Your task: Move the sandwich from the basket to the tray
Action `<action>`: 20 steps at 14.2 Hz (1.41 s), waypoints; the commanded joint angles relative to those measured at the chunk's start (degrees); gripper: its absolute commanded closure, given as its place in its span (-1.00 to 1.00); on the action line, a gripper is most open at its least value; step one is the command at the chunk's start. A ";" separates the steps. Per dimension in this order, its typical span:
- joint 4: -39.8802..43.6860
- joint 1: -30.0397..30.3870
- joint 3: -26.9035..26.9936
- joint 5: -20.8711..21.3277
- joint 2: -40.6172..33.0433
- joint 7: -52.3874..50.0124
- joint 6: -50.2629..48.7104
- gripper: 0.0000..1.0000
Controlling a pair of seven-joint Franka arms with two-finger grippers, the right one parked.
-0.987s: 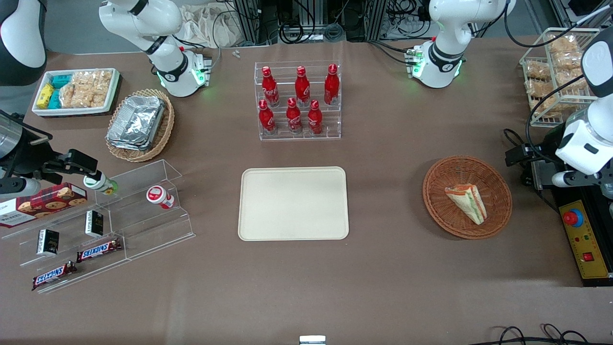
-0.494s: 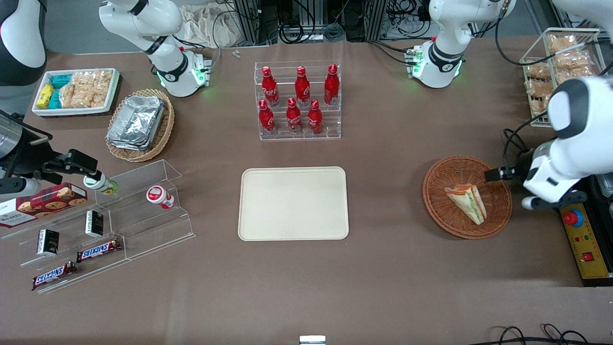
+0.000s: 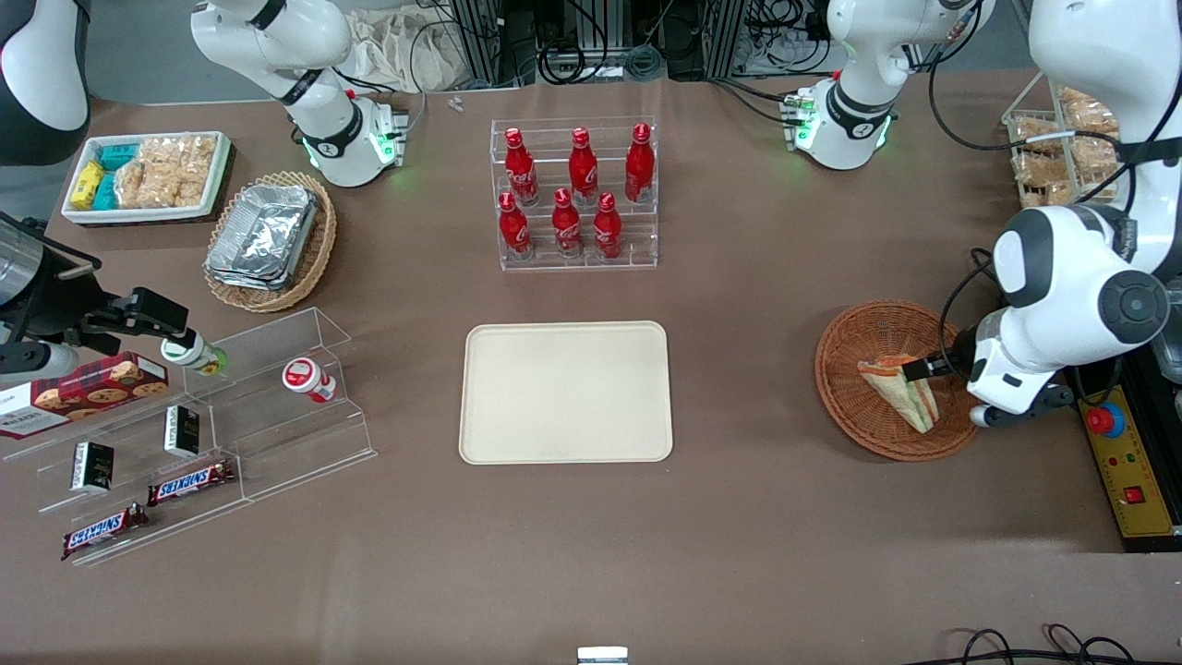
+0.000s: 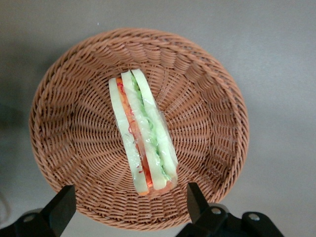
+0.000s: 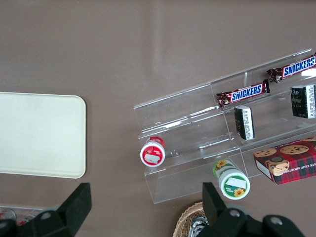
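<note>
The sandwich (image 3: 900, 392) (image 4: 143, 136), a pale bread wedge with red, orange and green layers, lies in the round reddish-brown wicker basket (image 3: 850, 342) (image 4: 69, 89) toward the working arm's end of the table. My left gripper (image 3: 933, 379) (image 4: 128, 205) hangs above the basket, over the sandwich's wide end. It is open, its black fingers (image 4: 61, 210) spread wider than the sandwich and touching nothing. The cream tray (image 3: 565, 392) (image 5: 39, 133) lies bare at the table's middle.
A clear rack of red bottles (image 3: 577, 194) stands farther from the camera than the tray. A control box with a red button (image 3: 1122, 462) sits beside the basket. A tan basket of foil trays (image 3: 268, 240) and an acrylic snack shelf (image 3: 185, 434) lie toward the parked arm's end.
The left arm has come straight down, and its gripper now hangs over the basket and sandwich. The sandwich, basket and tray have not moved.
</note>
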 commanded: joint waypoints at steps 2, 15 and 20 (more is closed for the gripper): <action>-0.81 -0.40 0.10 -0.12 2.38 -4.80 3.02 -1.00; -3.63 -1.79 -0.07 -0.82 8.01 -17.43 15.06 -0.64; -1.25 -3.12 -0.07 -0.82 9.33 -25.10 16.12 0.25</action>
